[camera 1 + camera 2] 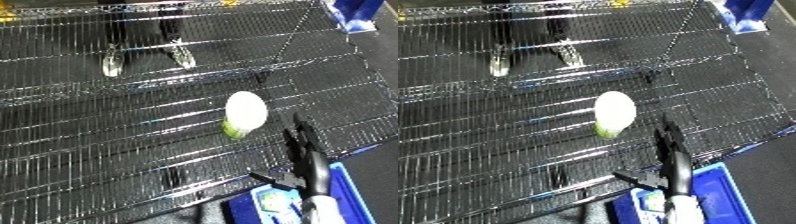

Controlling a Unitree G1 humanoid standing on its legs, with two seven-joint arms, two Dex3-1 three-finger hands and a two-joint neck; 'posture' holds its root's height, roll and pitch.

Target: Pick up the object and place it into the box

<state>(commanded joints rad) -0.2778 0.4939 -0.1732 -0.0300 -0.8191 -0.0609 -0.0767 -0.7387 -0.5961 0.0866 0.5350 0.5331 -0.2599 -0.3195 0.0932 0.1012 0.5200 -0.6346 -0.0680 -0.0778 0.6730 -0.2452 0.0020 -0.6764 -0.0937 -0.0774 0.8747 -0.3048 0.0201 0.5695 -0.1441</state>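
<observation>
A white oval object with a green end (244,114) lies on the wire shelf (107,130), right of the middle. My right hand (306,160) rises from the lower right, its black fingers straight and its thumb spread to the left. It sits just below and to the right of the object, apart from it. The blue bin (346,192) lies under the hand at the bottom right, with something pale green (269,201) inside. My left hand does not show in either view.
The wire shelf's front edge runs diagonally across the lower right, with dark floor beyond it. A blue object (355,15) stands at the top right corner. A person's shoes (182,55) show through the mesh at the top.
</observation>
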